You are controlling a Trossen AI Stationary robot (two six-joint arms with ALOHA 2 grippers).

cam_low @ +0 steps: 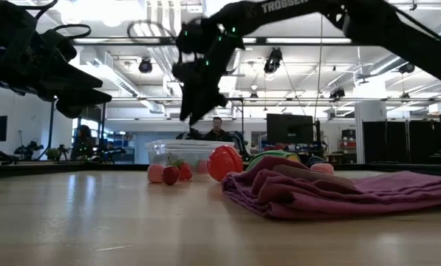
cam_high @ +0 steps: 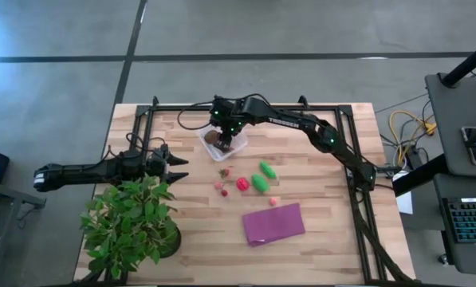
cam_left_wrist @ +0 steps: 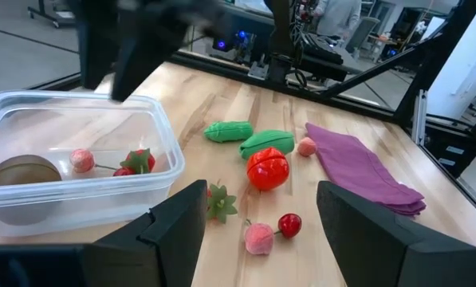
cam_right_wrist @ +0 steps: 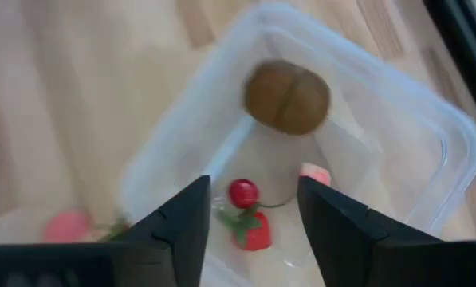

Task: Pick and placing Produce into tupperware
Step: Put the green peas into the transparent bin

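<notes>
My right gripper (cam_high: 224, 140) hangs over the tub (cam_high: 236, 148) near the far edge of the table (cam_high: 325, 231), fingers spread with nothing between them. In my right wrist view the two dark fingers (cam_right_wrist: 182, 227) stand apart above the tub's (cam_right_wrist: 429, 151) open top. Inside lie a brown ball (cam_right_wrist: 288, 96), a small red berry (cam_right_wrist: 243, 192) on a stem, a red strawberry-like piece (cam_right_wrist: 253, 230) and a pale pink piece (cam_right_wrist: 315, 173) at the wall. In the low view the gripper (cam_low: 194, 100) is clearly above the tub's rim (cam_low: 183, 145), not touching it.

My left gripper (cam_high: 176, 167) waits near the table's left edge, just above the potted plant (cam_high: 132, 223), jaws apart and holding nothing. Its wrist camera looks across the table: the tub (cam_left_wrist: 154, 171) with the ball (cam_left_wrist: 22, 171) and berries (cam_left_wrist: 138, 162) in it.

The rest of the produce lies outside on the wood: a red tomato-like piece (cam_left_wrist: 268, 167), two green oblong pieces (cam_left_wrist: 229, 131) (cam_left_wrist: 266, 142) lying close together, a small peach-coloured piece (cam_left_wrist: 305, 146) touching the purple cloth (cam_left_wrist: 361, 166), a cherry (cam_left_wrist: 289, 224) with a pink piece (cam_left_wrist: 258, 237) beside it, and a green leafy cap (cam_left_wrist: 219, 203) near the tub's wall. From above, these loose pieces sit between the tub and the cloth (cam_high: 273, 224), well apart from both grippers.
</notes>
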